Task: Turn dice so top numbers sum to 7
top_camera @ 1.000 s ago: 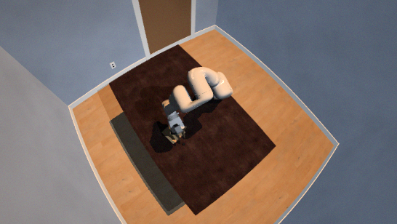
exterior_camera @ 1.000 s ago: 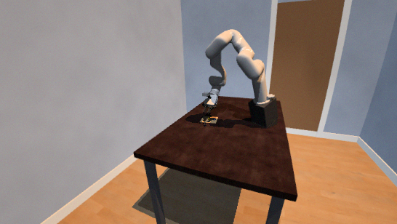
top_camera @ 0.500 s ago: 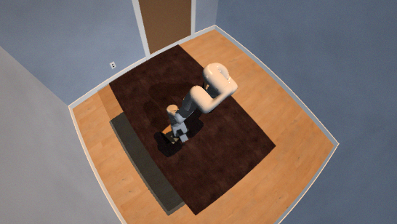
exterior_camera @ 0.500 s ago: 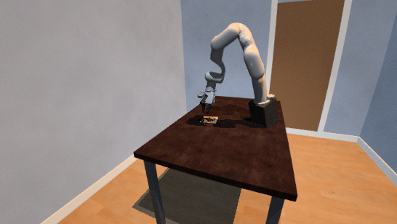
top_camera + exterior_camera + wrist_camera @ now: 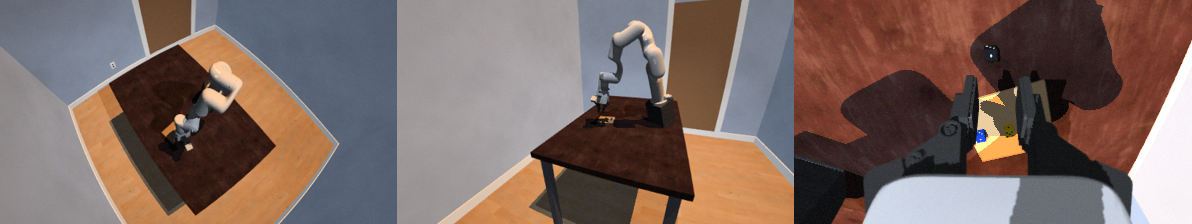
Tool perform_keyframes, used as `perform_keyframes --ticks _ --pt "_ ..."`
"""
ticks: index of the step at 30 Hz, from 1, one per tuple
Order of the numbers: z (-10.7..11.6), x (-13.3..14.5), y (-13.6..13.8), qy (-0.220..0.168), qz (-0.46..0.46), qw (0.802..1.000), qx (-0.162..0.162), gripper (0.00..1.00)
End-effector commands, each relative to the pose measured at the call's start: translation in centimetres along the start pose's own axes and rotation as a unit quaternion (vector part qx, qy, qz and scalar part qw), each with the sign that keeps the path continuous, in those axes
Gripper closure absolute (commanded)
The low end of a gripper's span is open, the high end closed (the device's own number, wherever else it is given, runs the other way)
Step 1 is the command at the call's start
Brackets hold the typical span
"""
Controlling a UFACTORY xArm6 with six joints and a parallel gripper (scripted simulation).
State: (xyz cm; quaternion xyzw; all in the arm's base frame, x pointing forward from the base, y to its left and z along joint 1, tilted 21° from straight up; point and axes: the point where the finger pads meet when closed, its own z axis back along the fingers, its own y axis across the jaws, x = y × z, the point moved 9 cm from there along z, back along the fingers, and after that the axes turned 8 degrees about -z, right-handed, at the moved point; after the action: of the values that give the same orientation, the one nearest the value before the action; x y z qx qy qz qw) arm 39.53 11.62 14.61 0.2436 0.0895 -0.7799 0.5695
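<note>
Dice first: blue one [image 5: 611, 119] [image 5: 981, 135] and yellow one [image 5: 1009, 131] on the mat [image 5: 614, 117] [image 5: 1001, 150], black one [image 5: 991, 54] off it on the table [image 5: 233, 156] [image 5: 622, 145] [image 5: 919, 40]. My hand [image 5: 601, 110] [image 5: 997, 91] hovers partly spread, empty; I judge fetching black comes next, lined up squarely.

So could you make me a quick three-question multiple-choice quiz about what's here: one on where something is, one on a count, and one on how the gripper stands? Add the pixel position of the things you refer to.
1. Where is the black die [image 5: 991, 53], compared with the mat [image 5: 168, 129] [image 5: 603, 117] [image 5: 1004, 150]?
A. On its middle
B. Off it, on the table
C. Between the fingers

2. How many dice lie on the mat?
A. None
B. Three
C. Two

3. How does the gripper [image 5: 179, 139] [image 5: 601, 109] [image 5: 997, 91] stand?
A. Open, holding nothing
B. Shut on a die
C. Shut, fingertips touching

Answers:
1. B: the wrist view shows tabletop between it and the mat.
2. C: the blue die [image 5: 611, 118] [image 5: 981, 135] and the yellow die [image 5: 1009, 131] lie there.
3. A: its fingers stand apart with nothing gripped.
</note>
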Motion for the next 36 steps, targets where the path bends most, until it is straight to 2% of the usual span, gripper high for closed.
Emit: perform_keyframes --ticks 1,10,11,24,28,32,36 --pt "0.0 -1.6 0.1 -0.072 -0.006 0.997 -0.014 0.69" --pt "0.1 -2.0 0.0 -0.084 -0.006 0.996 -0.01 0.69" --pt "0.1 -2.0 0.0 -0.084 -0.006 0.996 -0.01 0.0" --pt "0.0 -2.0 0.0 -0.084 -0.019 0.996 -0.009 0.0" --pt "-0.7 -1.7 0.1 -0.083 -0.114 0.99 -0.002 0.0" --pt "-1.1 -1.5 0.1 -0.082 -0.169 0.982 0.003 0.0" --pt "-1.7 -1.2 0.1 -0.081 -0.244 0.966 0.009 0.0"
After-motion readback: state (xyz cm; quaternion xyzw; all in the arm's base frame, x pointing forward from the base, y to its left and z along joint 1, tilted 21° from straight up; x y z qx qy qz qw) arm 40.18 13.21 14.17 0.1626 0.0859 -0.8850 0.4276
